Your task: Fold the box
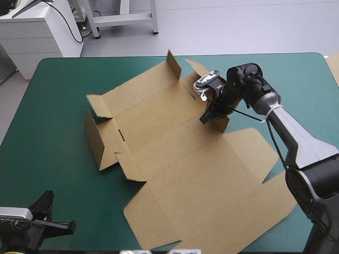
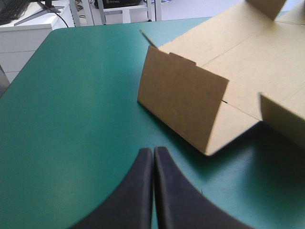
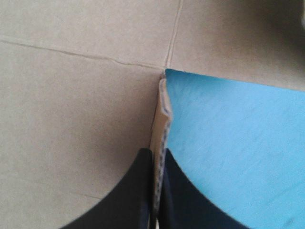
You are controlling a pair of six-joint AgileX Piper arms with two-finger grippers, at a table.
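Note:
The brown box (image 1: 180, 159) lies mostly flat across the table's middle, its left wall (image 1: 95, 140) and far flaps raised. My right gripper (image 1: 208, 116) is at the box's far right side, shut on a raised side flap (image 3: 160, 129) whose edge runs between its fingers (image 3: 128, 191). In the left wrist view the box's upright left wall (image 2: 183, 102) stands ahead of my left gripper (image 2: 153, 157), which is shut and empty over the teal-green cover. In the high view the left gripper (image 1: 45, 211) sits near the table's front left corner, away from the box.
Teal-green cover (image 1: 47, 116) lies bare to the left of the box. A white cabinet (image 1: 37, 29) stands beyond the far left corner. A pale board edge (image 1: 335, 63) shows at the table's right edge.

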